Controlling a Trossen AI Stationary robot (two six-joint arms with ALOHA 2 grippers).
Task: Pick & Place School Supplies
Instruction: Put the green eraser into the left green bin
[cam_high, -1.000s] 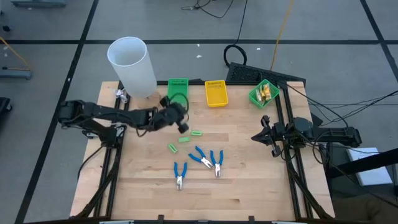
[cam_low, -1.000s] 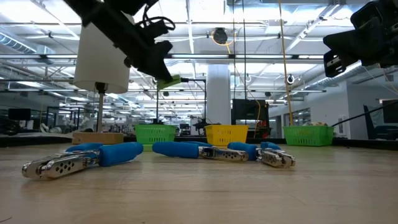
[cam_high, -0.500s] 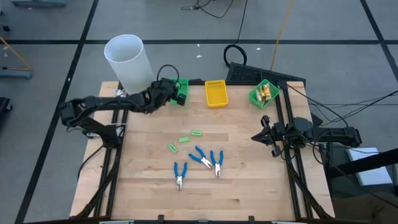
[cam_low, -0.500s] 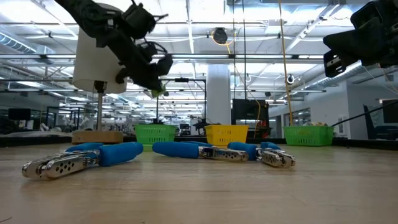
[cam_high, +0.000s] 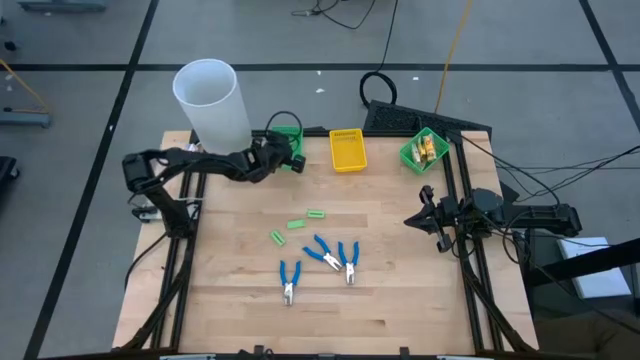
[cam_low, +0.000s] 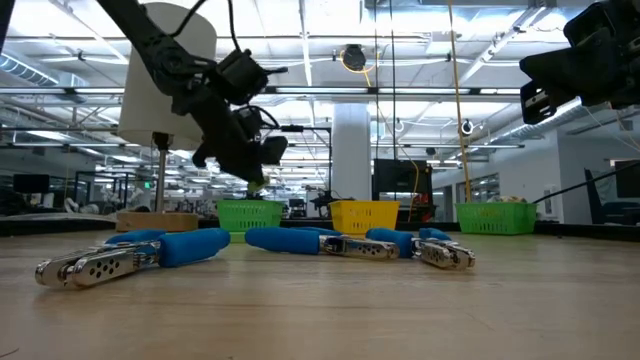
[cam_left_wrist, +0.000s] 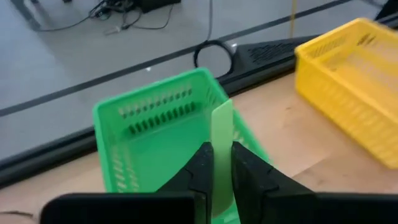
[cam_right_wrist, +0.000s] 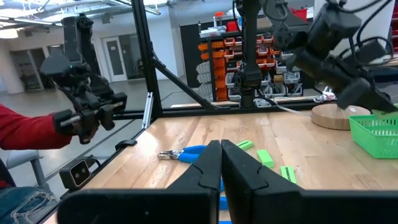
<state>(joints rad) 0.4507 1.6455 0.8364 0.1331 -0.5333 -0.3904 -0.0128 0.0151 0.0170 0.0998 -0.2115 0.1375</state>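
My left gripper (cam_high: 284, 158) (cam_left_wrist: 217, 158) hovers over the green slotted bin (cam_left_wrist: 155, 124) (cam_high: 289, 135) at the table's far edge, shut on a light-green flat piece (cam_left_wrist: 222, 134). Three more light-green pieces (cam_high: 296, 224) and three blue-handled tools (cam_high: 322, 252) (cam_low: 150, 250) lie flat on the wood at mid-table. Yellow-orange sticks (cam_high: 430, 150) lie in a second green bin (cam_high: 412, 155) at the far right. My right gripper (cam_high: 428, 215) (cam_right_wrist: 221, 163) waits shut above the table's right edge, holding nothing. My left gripper pinches the light-green piece by its two flat faces (cam_left_wrist: 221, 163) between its two fingers (cam_left_wrist: 202, 171). The piece's free end (cam_left_wrist: 222, 115) sticks out past the fingertips. The fingers slant down toward the table's far edge. The piece is lifted clear, above the green bin's inside.
A yellow slotted bin (cam_high: 346, 150) (cam_left_wrist: 354, 68) stands right of the green one. A tall white cylinder (cam_high: 210, 100) stands at the far left, close to my left arm. Bare wood lies toward the near edge. A person's red sleeve (cam_right_wrist: 25, 134) shows beyond the table.
My left gripper has carried the light-green piece from above mid-table toward the far edge, to the green bin. It has come down and rolled on the way and stayed shut on the piece. The things on the table have not moved.
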